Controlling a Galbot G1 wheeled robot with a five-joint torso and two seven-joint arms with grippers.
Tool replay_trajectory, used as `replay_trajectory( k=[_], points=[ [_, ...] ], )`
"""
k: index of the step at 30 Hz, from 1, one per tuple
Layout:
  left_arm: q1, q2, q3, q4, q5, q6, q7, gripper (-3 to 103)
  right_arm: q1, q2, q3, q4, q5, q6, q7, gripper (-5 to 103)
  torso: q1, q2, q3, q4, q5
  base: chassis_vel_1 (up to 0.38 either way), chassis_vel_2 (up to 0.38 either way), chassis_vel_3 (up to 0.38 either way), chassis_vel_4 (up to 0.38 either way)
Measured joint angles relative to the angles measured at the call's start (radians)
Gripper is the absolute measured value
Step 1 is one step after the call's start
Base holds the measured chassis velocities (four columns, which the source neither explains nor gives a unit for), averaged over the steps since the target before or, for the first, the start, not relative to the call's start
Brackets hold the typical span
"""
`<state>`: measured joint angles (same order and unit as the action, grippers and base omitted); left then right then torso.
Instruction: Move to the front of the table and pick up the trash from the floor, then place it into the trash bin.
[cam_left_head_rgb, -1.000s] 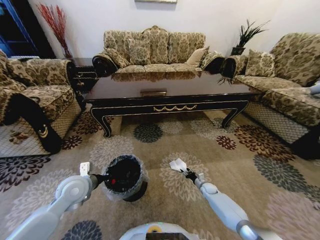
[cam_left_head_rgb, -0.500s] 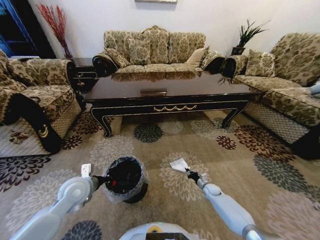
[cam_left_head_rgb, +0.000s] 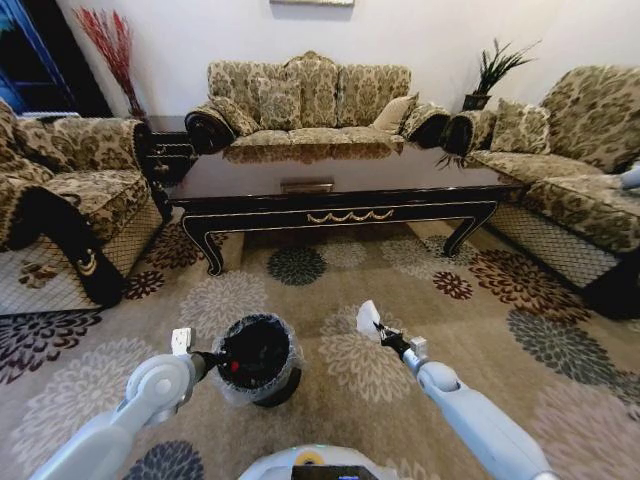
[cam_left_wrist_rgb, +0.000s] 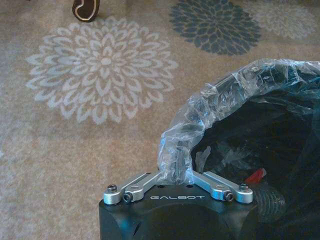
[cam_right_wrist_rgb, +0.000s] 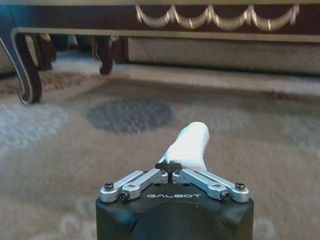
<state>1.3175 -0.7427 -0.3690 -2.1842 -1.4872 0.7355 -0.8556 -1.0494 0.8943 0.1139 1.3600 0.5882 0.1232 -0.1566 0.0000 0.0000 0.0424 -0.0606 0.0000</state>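
Observation:
The trash, a white crumpled paper (cam_left_head_rgb: 368, 320), sticks up from my right gripper (cam_left_head_rgb: 385, 338), which is shut on it well above the floor (cam_left_head_rgb: 480, 320), to the right of the trash bin (cam_left_head_rgb: 256, 352). In the right wrist view the paper (cam_right_wrist_rgb: 190, 145) rises from the closed right gripper (cam_right_wrist_rgb: 170, 166), with the table's gold-trimmed front edge (cam_right_wrist_rgb: 215, 17) beyond. My left gripper (cam_left_head_rgb: 207, 360) is shut on the black bin's bag-lined rim (cam_left_wrist_rgb: 175, 165). Something red (cam_left_wrist_rgb: 257, 175) lies inside the bin (cam_left_wrist_rgb: 270, 145). The dark glossy table (cam_left_head_rgb: 330, 185) stands ahead.
Patterned sofas flank the table: one behind it (cam_left_head_rgb: 310, 100), one to the left (cam_left_head_rgb: 70, 200) and one to the right (cam_left_head_rgb: 570, 170). A small dark side cabinet (cam_left_head_rgb: 165, 150) stands at the back left. Open carpet lies between me and the table.
My right gripper has risen straight up with the white paper, which has turned from lying flat to upright. The left gripper stays on the bin's rim.

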Motion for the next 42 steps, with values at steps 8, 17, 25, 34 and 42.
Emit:
replay_trajectory(
  k=[8,17,25,34,42],
  points=[
    [-0.023,-0.016,0.014,0.009,0.015,0.0,0.0,0,-0.011,-0.094,0.005,0.236,0.057,-0.035,0.037,0,0.0,0.0,0.0,0.0001,0.0,0.0,0.0,0.0,0.0],
    [-0.119,-0.031,0.078,0.05,0.014,0.0,-0.008,0,-0.066,-0.199,0.065,0.517,0.123,-0.081,0.078,0,0.0,0.0,0.0,0.0,-0.0002,0.0,0.0,0.0,0.0],
    [-0.241,-0.022,0.198,0.096,-0.023,0.0,-0.034,0,-0.147,-0.242,0.136,0.751,0.163,-0.116,0.116,0,0.0,0.0,0.0,0.0003,-0.0002,0.0,0.0,0.0,0.0],
    [-0.484,-0.069,0.407,0.158,-0.099,0.0,-0.094,0,-0.217,-0.219,0.106,0.921,0.141,-0.167,0.143,0,0.0,0.0,0.0,-0.0002,0.0002,0.0,0.0,0.0,0.0],
    [-0.579,-0.108,0.502,0.217,-0.102,0.0,-0.1,0,-0.243,-0.231,0.087,0.935,0.122,-0.168,0.141,0,0.0,0.0,0.0,0.0003,0.0003,0.0,0.0,0.0,0.0]
  ],
)
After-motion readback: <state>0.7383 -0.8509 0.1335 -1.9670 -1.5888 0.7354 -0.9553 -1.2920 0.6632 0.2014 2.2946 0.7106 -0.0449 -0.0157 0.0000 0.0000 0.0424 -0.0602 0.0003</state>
